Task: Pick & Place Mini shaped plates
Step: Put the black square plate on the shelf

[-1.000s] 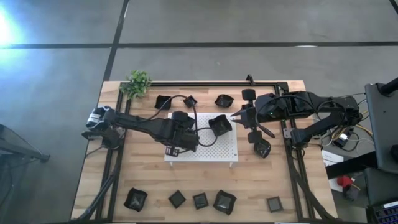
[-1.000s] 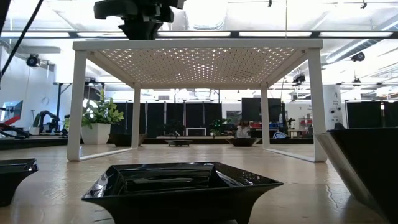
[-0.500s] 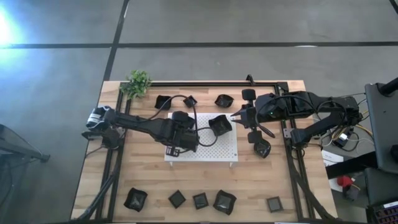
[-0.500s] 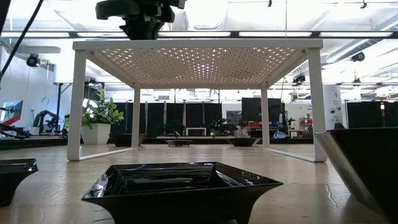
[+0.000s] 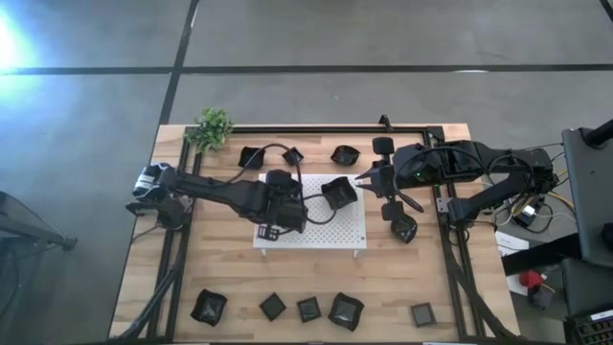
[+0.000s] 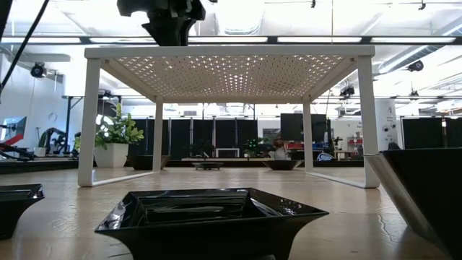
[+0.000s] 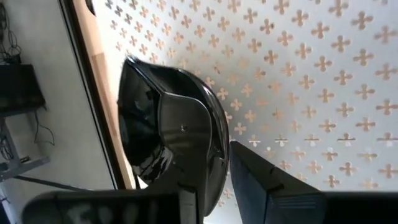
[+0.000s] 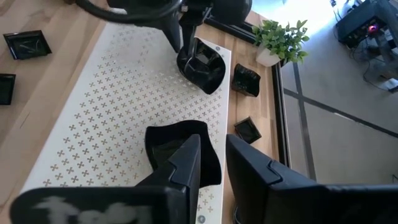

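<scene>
Mini shaped plates (image 5: 338,193) being placed on the white board (image 5: 326,230): one plate (image 7: 168,124) lying right at the left gripper (image 7: 214,171), another plate (image 8: 180,155) right at the right gripper (image 8: 212,146). Neither gripper is clamping its plate; both are standing part open. Probably finishing a placement; next calling for lifting clear without dragging a rim.

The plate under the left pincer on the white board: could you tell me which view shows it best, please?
The right wrist view: the plate sits whole near the board's far edge, the left pincer above it. The left wrist view crops it close. The high view hides it under the arm; the low view misses it.
</scene>
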